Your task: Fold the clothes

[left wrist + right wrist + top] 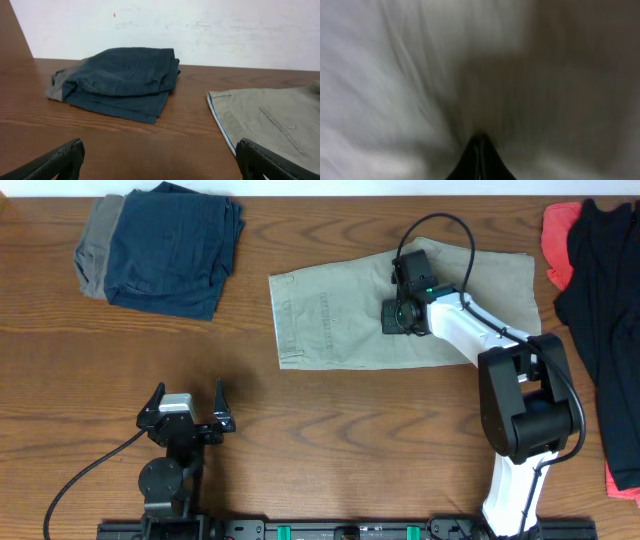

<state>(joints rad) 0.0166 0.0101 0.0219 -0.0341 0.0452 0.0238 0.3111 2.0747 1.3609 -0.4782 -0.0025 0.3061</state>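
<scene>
Khaki shorts (335, 315): flat on the table (350, 440), centre-right, spread out for folding.
Right claw (402, 316): down on the shorts' middle; tips together, creases running to them, so likely pinching cloth to lift a fold.
Left claw (188, 394): wide open, empty, near the front edge, out of the way.
Navy pile (170, 245): folded, far left, apparently done.
Red-black heap (600, 300): far right, unfolded, probably waiting its turn.

One pair of khaki shorts (335, 320), one navy garment (175, 245), one grey garment (95, 240), one black-and-red heap (600, 290).
</scene>
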